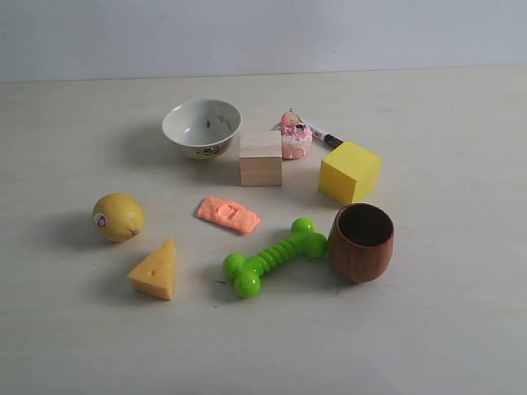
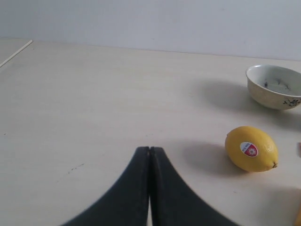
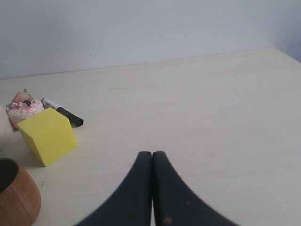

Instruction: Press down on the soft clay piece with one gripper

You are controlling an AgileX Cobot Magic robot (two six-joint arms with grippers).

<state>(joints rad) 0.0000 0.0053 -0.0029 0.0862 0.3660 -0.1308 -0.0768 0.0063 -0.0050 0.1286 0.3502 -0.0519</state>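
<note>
The soft clay piece [image 1: 228, 214], a flat salmon-orange slab with a dent in its top, lies in the middle of the table in the exterior view, between the wooden block and the green bone toy. Neither arm shows in that view. My left gripper [image 2: 149, 149] is shut with nothing in it, over bare table beside the lemon [image 2: 251, 149]. My right gripper [image 3: 152, 154] is also shut and empty, over bare table off to the side of the yellow cube [image 3: 47, 135]. The clay is out of both wrist views.
Around the clay stand a patterned bowl [image 1: 202, 127], wooden block [image 1: 261, 159], pink cake toy [image 1: 292, 137], marker [image 1: 323, 135], yellow cube [image 1: 350, 172], brown wooden cup [image 1: 361, 242], green bone toy [image 1: 273, 257], cheese wedge [image 1: 156, 270] and lemon [image 1: 118, 216].
</note>
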